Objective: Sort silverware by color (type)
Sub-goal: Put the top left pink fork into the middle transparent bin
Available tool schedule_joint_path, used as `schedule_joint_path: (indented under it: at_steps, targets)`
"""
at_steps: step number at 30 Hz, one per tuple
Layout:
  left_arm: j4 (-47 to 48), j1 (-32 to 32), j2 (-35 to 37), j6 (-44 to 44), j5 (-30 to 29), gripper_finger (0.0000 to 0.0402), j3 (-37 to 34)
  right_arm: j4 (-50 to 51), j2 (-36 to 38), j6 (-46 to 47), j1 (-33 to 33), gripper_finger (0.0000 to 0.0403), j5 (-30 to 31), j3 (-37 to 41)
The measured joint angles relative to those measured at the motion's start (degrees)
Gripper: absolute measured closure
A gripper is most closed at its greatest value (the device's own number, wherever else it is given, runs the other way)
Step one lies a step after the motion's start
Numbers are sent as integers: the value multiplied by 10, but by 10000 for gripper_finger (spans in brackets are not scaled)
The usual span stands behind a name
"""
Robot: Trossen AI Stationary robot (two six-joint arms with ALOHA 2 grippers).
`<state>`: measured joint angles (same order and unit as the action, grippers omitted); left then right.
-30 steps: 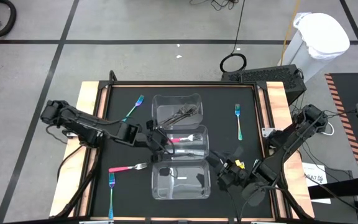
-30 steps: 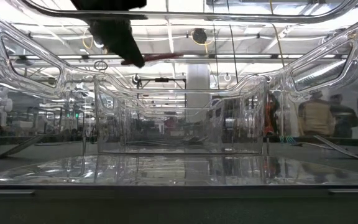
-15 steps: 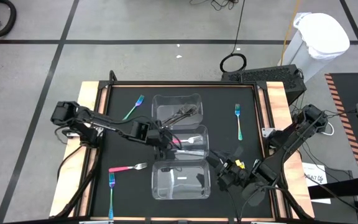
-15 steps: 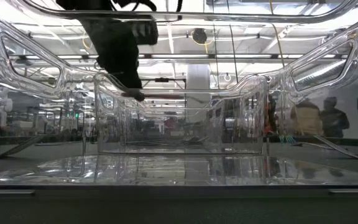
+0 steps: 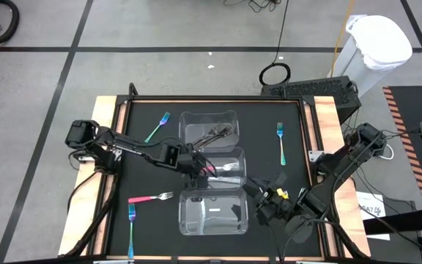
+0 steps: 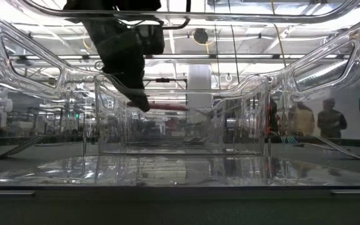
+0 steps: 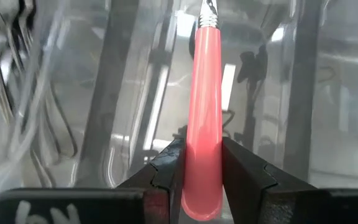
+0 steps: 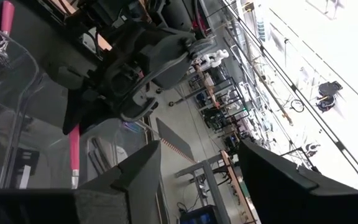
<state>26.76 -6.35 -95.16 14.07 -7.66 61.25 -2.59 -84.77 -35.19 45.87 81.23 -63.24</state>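
The left end effector (image 7: 202, 171), over the middle bin (image 5: 238, 154) at counter centre, pinches a pink fork (image 7: 204, 112) by its handle. The right end effector (image 8: 197, 180) waits wide at 5 o'clock. A skewed release could leave the fork on the bin rim.

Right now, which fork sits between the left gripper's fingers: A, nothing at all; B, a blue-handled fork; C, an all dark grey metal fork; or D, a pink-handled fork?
D. The left wrist view shows the pink-handled fork between the fingers of the left gripper, and the high view places that gripper over the middle clear container.
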Motion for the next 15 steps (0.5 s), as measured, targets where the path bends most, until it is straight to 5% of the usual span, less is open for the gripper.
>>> schedule_joint_path:
  at_steps: [15]
  targets:
    - [-36, 13, -32, -12, 1, 304, 0, 0, 0, -2, 0, 190, 0, 0]
